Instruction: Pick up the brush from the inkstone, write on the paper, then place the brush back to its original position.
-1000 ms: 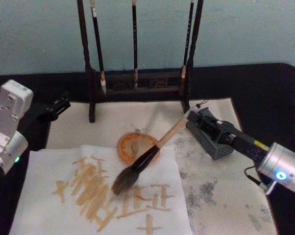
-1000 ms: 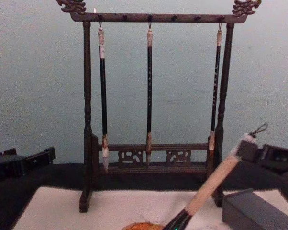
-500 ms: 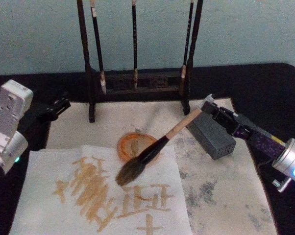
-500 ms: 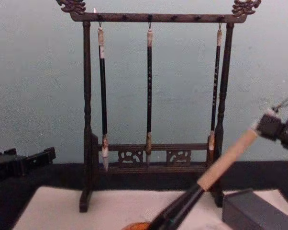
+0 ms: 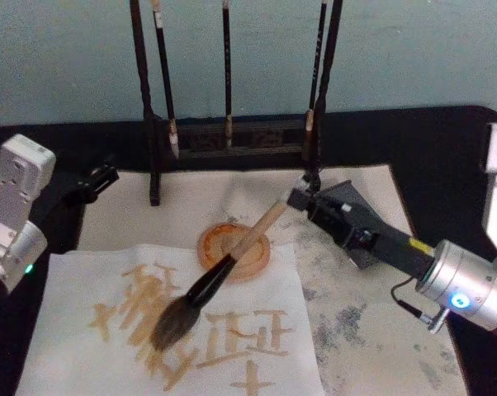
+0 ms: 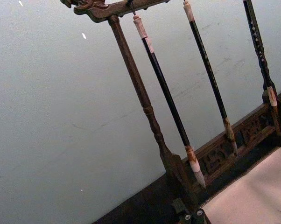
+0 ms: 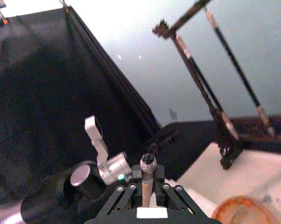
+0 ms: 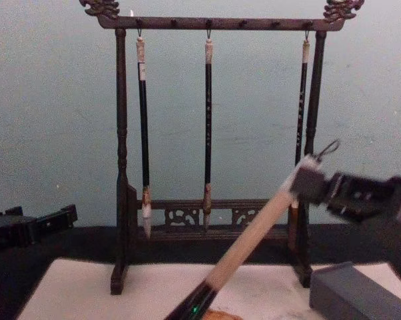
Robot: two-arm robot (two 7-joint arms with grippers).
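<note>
Black table (image 5: 447, 148), cream paper (image 5: 191, 202); bushy brown brush (image 5: 224, 276) slanting tip-down, whitish end clamped in right gripper (image 5: 300, 198) by grey block; left gripper (image 5: 96, 181) parked, left edge.

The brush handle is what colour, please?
The brush handle is pale tan, clearest in the chest view.

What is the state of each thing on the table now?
brush, tilted, held by its whitish end, bristles down over the paper
right gripper, shut on the brush
left gripper, parked at the left
paper, flat, marked with tan strokes
inkstone, resting flat, brush off it
slim brushes, hanging on the rack
</note>
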